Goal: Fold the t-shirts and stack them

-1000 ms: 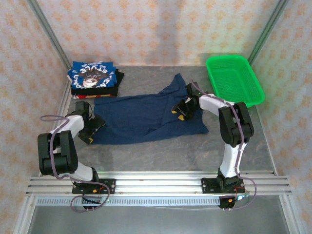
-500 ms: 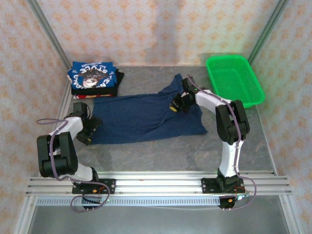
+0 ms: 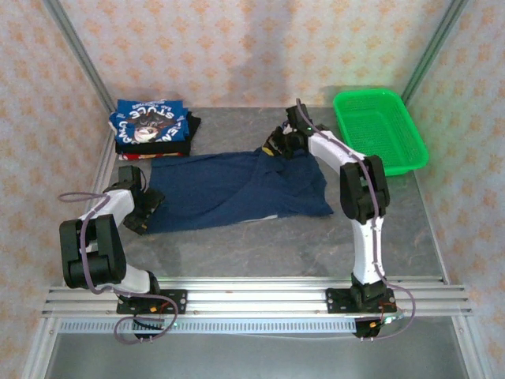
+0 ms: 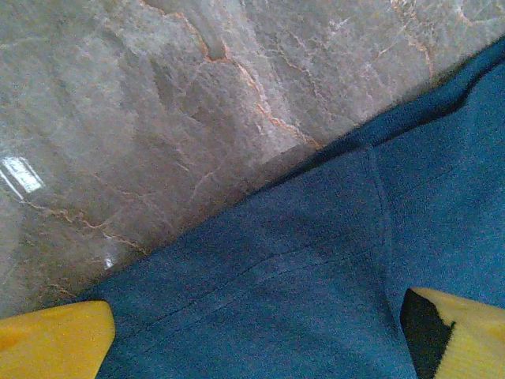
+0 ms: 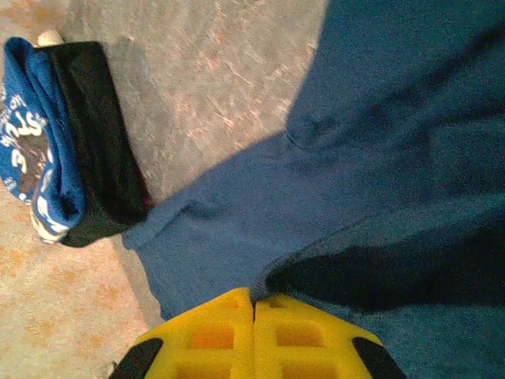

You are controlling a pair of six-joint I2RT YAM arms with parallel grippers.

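The dark navy t-shirt (image 3: pixel 221 193) lies spread across the middle of the table. My right gripper (image 3: pixel 275 148) is at the shirt's far edge, shut on a pinch of its cloth (image 5: pixel 237 221); the yellow fingertips (image 5: pixel 300 332) meet with fabric between them. My left gripper (image 3: pixel 144 212) sits at the shirt's left edge, open, its yellow fingers (image 4: pixel 51 339) wide apart with the navy cloth (image 4: pixel 316 276) lying between them. A stack of folded t-shirts (image 3: pixel 150 126), a blue printed one on top of black and red ones, rests at the far left and appears in the right wrist view as a stack (image 5: pixel 47 150).
A green mesh basket (image 3: pixel 379 126) stands at the far right corner. The grey marble table (image 3: pixel 260 245) is bare in front of the shirt. Aluminium rails (image 3: pixel 252 296) run along the near edge, and patterned walls close in on three sides.
My right gripper has moved away from me and leftward, dragging the shirt's right part toward the far edge. The left gripper shifted slightly left, then stayed.
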